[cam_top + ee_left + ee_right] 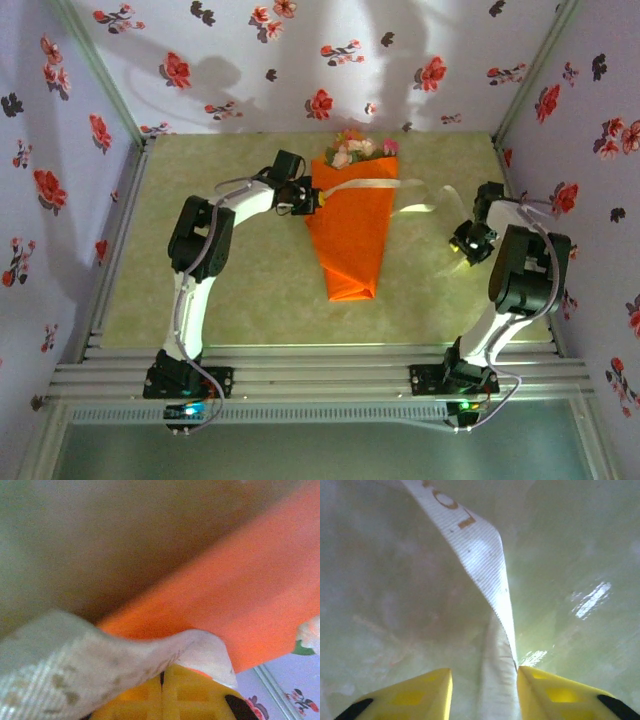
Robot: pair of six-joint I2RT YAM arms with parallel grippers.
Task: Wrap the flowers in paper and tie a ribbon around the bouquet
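Top external view showed the table (250,290) carrying the bouquet (350,235), blooms toward the far wall, with the ribbon (355,185) crossing its wide end. The left gripper (308,200), at the bouquet's left edge, was clamped on the ribbon; the right gripper (462,245), well to its right, stood parted around the ribbon's other end

The top view is softly, evenly lit from above and faintly hazy, with broad grey shadows on the back wall (230,75). Beyond and right of the right gripper (482,677), glare streaks the table (590,600) and the ribbon (487,565) bleaches white. Around the left gripper (164,682), ribbon and paper (250,590) smear into close-range blur.
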